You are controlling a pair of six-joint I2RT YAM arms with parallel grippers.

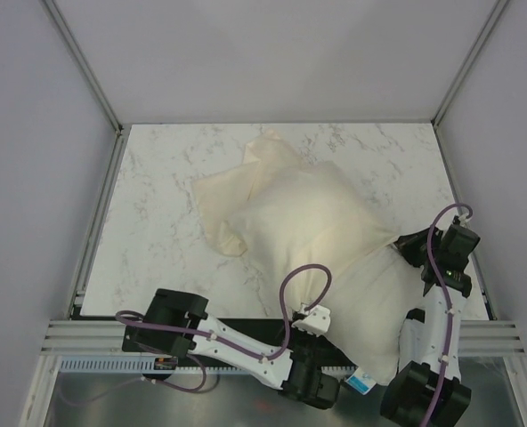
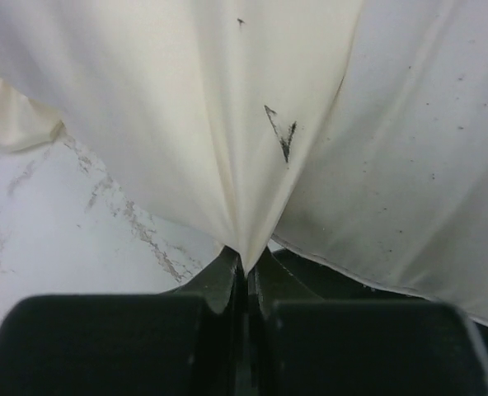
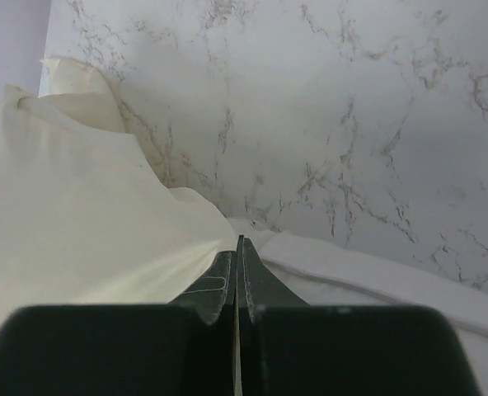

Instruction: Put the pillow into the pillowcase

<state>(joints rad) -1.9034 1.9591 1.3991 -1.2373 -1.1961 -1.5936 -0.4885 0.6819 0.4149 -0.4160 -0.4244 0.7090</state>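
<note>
Evidently pinching limp cream fabric pillowcase (image 1: 304, 218) in clamped-shut left gripper (image 2: 242, 260) and right gripper (image 3: 238, 245) to stretch it over plump off-white pillow (image 1: 375, 311).

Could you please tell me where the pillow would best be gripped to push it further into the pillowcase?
Probably the pillow is best taken at its bare near end, the whiter part sticking out of the pillowcase. Come from the near side and pinch a corner seam there. The rest is already covered by cloth, and the plump middle offers no edge to pinch.
</note>
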